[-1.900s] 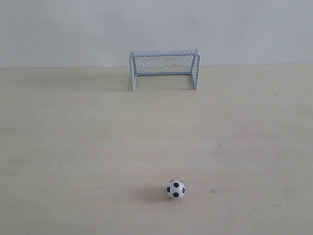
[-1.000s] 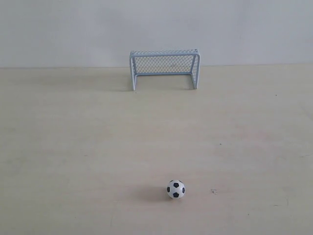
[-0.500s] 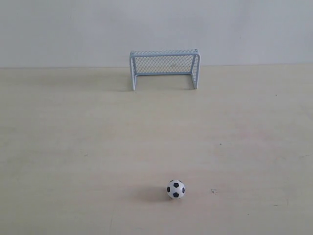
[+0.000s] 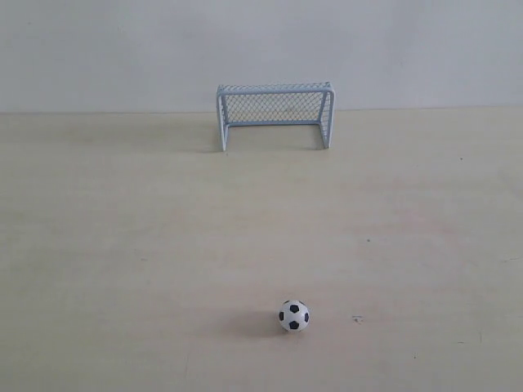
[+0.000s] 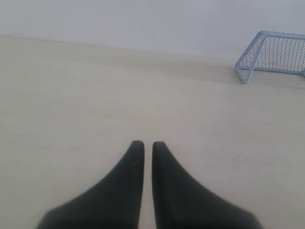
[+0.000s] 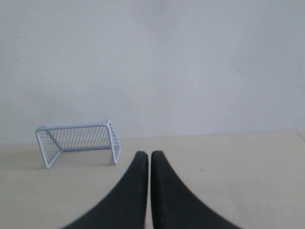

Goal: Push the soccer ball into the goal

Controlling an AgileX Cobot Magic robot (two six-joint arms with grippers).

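- Here, in the exterior view, a pale beige table (image 4: 122,245) runs back to a plain grey-white wall (image 4: 261,49), and the two meet in a straight line across the far side.
- The goal (image 4: 274,106) stands upright at the far edge of the table against the wall, a little right of centre, with its mouth facing the near side.
- The ball (image 4: 294,315) rests on the table near the front, roughly in line with the right half of the goal and well apart from it.
- Bare table lies between ball and goal and spreads wide to left and right. A small dark speck (image 4: 357,319) sits just right of the ball.
- Neither arm shows in this view.
- In the left wrist view, the left gripper (image 5: 144,145) hangs over bare table (image 5: 71,105). Its two black fingers are closed to a thin slit and grasp nothing.
- Part of the goal (image 5: 274,52) shows far off by the wall (image 5: 143,19). The ball is out of frame.
- In the right wrist view, the right gripper (image 6: 145,155) has its dark fingers drawn together in the same way, with only a narrow gap and nothing between them.
- The whole goal (image 6: 78,138) stands beyond it on the table (image 6: 238,162), before the wall (image 6: 190,62). The ball is not seen here.
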